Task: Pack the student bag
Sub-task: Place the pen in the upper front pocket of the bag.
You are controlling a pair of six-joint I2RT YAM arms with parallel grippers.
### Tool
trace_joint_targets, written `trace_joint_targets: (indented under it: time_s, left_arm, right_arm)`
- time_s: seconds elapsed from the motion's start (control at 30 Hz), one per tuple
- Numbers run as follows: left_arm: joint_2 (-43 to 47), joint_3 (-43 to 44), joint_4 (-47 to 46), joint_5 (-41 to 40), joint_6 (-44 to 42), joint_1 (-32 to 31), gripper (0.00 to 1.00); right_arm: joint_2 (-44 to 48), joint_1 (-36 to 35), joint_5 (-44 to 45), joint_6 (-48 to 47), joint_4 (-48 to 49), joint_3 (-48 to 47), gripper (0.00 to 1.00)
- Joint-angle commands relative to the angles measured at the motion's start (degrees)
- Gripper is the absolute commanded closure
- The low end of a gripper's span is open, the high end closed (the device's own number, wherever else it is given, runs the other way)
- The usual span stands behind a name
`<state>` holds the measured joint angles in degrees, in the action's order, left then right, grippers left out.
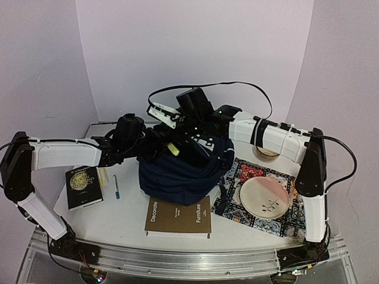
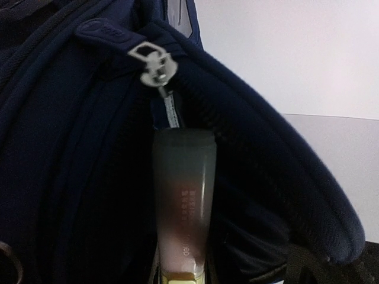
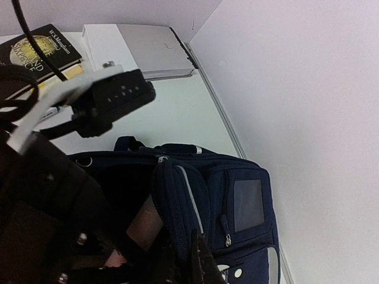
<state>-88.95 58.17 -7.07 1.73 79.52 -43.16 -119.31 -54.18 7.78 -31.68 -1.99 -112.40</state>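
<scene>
1. The large dark navy fabric backpack (image 1: pixel 183 171) sits directly below my 2 grippers, with its top opening facing up.
2. The rectangular patterned cloth mat (image 1: pixel 246 171) lies to the right of my right gripper, on the side nearer my bases, and touches the backpack.
3. The brown hardcover book (image 1: pixel 177 216) lies flat on the near side of both grippers, just beside the backpack.
4. The black book with gold lettering (image 1: pixel 84 186) lies to the left of my left gripper, well apart from the backpack.
5. The round cream and pink plate (image 1: pixel 265 198) rests on the mat.
6. The slim blue pen (image 1: pixel 116 187) lies between the black book and the backpack.
7. My left gripper (image 1: pixel 160 145) is closed on the yellow end of a translucent tube with a pinkish fill (image 2: pixel 183 201). The tube points ahead of the gripper into the opening, below a silver zip pull (image 2: pixel 155 65).
8. My right gripper (image 3: pixel 198 263) shows 2 dark fingers close together at the backpack rim. I cannot tell its grip.
</scene>
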Motion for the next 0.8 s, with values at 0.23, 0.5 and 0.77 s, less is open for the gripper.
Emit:
trace_joint_targets:
  time_s: [0.23,0.5,0.77]
  left_arm:
    - [-2.22,6.84,-2.11,-1.16,-2.08,-0.06,0.8]
    - [1.07,3.46,-2.09,-4.43,-3.61,0.0,0.53]
    - [5.55,0.29,-1.53,-4.38,-8.03,0.0,0.52]
  right_arm:
    - [0.37,-1.24,-2.0,0.74,6.73,-4.85,1.0]
    - [-0.04,-1.2,-0.67,0.22,6.74,-4.75,1.0]
    - [-0.23,-1.2,0.1,0.17,6.74,-4.39,1.0]
